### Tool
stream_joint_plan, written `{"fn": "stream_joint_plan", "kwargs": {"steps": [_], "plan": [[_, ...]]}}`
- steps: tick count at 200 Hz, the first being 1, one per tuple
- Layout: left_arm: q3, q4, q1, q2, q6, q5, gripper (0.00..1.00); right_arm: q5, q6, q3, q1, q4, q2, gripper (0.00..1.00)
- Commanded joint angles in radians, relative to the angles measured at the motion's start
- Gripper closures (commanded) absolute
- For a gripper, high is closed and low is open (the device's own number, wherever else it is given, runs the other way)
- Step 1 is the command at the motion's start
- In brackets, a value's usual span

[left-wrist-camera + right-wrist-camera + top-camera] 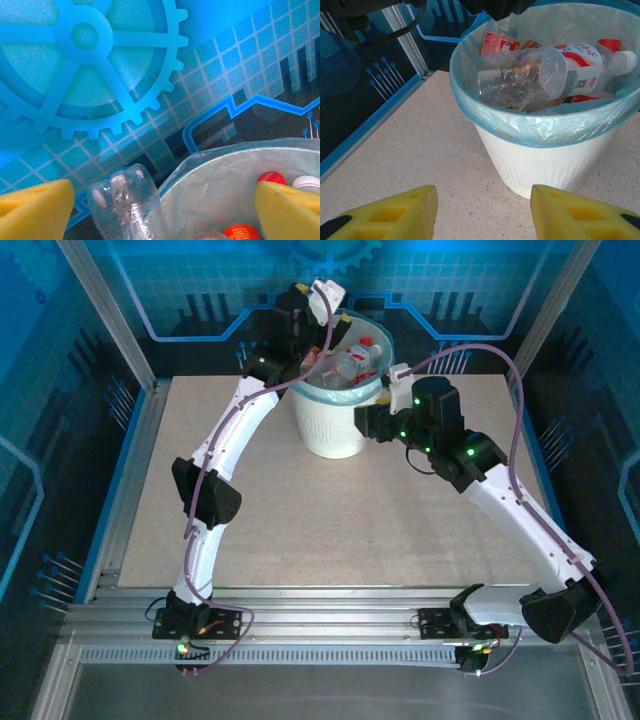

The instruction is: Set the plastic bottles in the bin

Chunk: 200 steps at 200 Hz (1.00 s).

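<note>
— what is seen nearest?
— the right gripper (485, 215) is held high over the table (420, 140), fingers spread, nothing gripped between them. the bin (545, 160) stands just beyond.
— and in the bin?
— plastic bottles (540, 70) are piled in the blue bag, with a large clear one laid across the top.
— farther back?
— the left gripper (162, 205) is spread wide at the far rim. a clear bottle (122, 205) is seen between its fingers (35, 205), ungripped, beside the bag's edge. inside or outside cannot be told.

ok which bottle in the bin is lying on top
The large crumpled clear plastic bottle with a red-and-white label, on its side across the round white bin; the others sit beneath it.
</note>
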Motion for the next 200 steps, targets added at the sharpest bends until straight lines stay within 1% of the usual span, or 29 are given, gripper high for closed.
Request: {"fn": "stream_joint_plan", "kwargs": {"steps": [1, 16, 36, 50, 61, 77, 85, 99, 109, 120, 132, 150, 162, 179, 200], "plan": [[-0.005, 0.024, -0.008, -0.059, -0.029, -0.032, 0.10, 0.027, -0.009, 0.046, -0.016, -0.015, -0.023, 0.47], [0.009, 0.004, -0.006, -0.052, -0.049, -0.075, 0.15, 0.027, -0.005, 0.049, -0.020, -0.020, -0.023, 0.47], [0.052, -0.058, 0.012, -0.033, -0.137, -0.142, 0.20, 0.030, -0.001, 0.042, -0.020, -0.023, -0.028, 0.47], [0.085, -0.110, 0.042, -0.021, -0.248, -0.161, 0.20, 0.030, 0.004, 0.039, -0.020, -0.026, -0.028, 0.47], [0.101, -0.159, 0.074, -0.020, -0.386, -0.149, 0.20, 0.025, 0.009, 0.039, -0.021, -0.029, -0.026, 0.47], [0.095, -0.225, 0.118, -0.035, -0.569, -0.106, 0.20, 0.021, 0.013, 0.039, -0.019, -0.032, -0.021, 0.47], [0.076, -0.243, 0.134, -0.050, -0.640, -0.076, 0.20, 0.022, 0.016, 0.049, -0.019, -0.041, -0.012, 0.47], [0.023, -0.229, 0.165, -0.079, -0.731, -0.001, 0.20, 0.017, 0.017, 0.070, -0.020, -0.056, 0.004, 0.47], [0.007, -0.222, 0.190, -0.088, -0.797, 0.042, 0.23, 0.008, 0.018, 0.079, -0.020, -0.060, 0.016, 0.46], [0.016, -0.228, 0.217, -0.073, -0.863, 0.076, 0.26, 0.000, 0.025, 0.087, -0.021, -0.059, 0.023, 0.46], [0.034, -0.229, 0.247, -0.044, -0.929, 0.126, 0.27, -0.011, 0.037, 0.084, -0.021, -0.054, 0.028, 0.46], [0.067, -0.183, 0.283, 0.015, -1.038, 0.265, 0.27, -0.020, 0.049, 0.074, -0.020, -0.049, 0.030, 0.46], [0.111, -0.154, 0.292, 0.064, -1.085, 0.324, 0.27, -0.021, 0.056, 0.069, -0.020, -0.052, 0.030, 0.46], [0.195, -0.160, 0.290, 0.133, -1.110, 0.336, 0.27, -0.020, 0.060, 0.062, -0.020, -0.057, 0.028, 0.46], [0.179, -0.056, 0.290, 0.171, -1.159, 0.394, 0.27, -0.016, 0.061, 0.046, -0.020, -0.056, 0.019, 0.46]]}}
